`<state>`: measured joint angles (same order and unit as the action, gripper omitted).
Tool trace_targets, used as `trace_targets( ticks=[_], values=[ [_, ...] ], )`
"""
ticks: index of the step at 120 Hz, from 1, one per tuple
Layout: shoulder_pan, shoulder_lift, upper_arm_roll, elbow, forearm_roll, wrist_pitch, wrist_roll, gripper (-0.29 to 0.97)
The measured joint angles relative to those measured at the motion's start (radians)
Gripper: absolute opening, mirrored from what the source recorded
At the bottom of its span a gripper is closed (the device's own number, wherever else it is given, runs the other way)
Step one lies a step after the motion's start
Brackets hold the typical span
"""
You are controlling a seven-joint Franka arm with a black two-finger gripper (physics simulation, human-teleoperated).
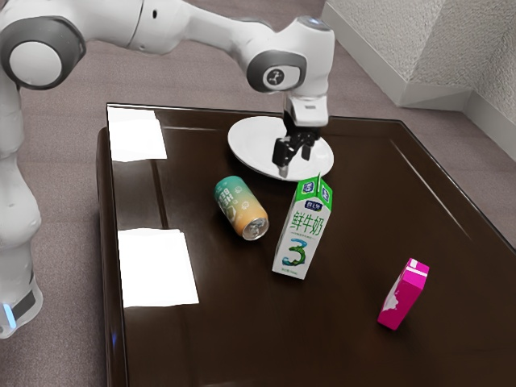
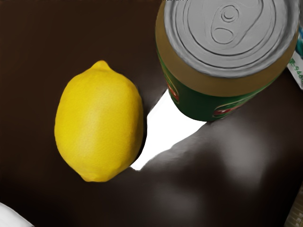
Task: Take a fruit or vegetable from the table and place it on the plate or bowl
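Inspection finds the black two-finger gripper [image 1: 293, 161] hanging above the round white glazed plate [image 1: 246, 142], jaws spread and carrying nothing. The step in hand is judged to be the approach, with the pick not yet made. The task's thing, an oval yellow lemon [image 2: 99, 135] with a nippled end and finely pebbled rind, lies on the dark glossy wooden table [image 1: 363, 201]. It is just beside the green-and-tan metal drinks can with a silver ring-pull lid [image 1: 240, 208] but not touching it, as a strip of bright reflection shows between them. The can stands upright; another, teal-and-orange one lies on its side and, being smooth and cylindrical, is likely free to roll. A descent on the lemon therefore has little margin on the upright can's side. The rind's slight roughness should give the pads purchase, and a grip across the lemon's narrow waist looks the sound choice. A tall white-and-green paperboard milk carton [image 1: 305, 228] with a gabled top stands upright just beside the lying can, at its lid end. A small pink-and-white carton [image 1: 403, 294] stands well apart from the can, beyond the milk carton. The plate sits near the lying can, at its base end. It is shallow and flat, so a rounded fruit could roll on it; a low, gentle release is advised.
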<state>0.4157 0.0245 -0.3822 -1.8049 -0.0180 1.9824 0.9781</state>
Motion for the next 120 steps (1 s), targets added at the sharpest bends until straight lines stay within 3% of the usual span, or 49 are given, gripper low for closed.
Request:
trace_targets(
  ticks=[42,77,120],
  values=[
    [0.092,0.088,-0.066,0.010,-0.069,0.011,0.121,0.68],
    [0.121,0.222,-0.115,0.120,-0.052,0.027,0.163,0.68],
    [0.106,0.332,-0.136,0.133,-0.043,0.081,0.170,0.68]
  ],
)
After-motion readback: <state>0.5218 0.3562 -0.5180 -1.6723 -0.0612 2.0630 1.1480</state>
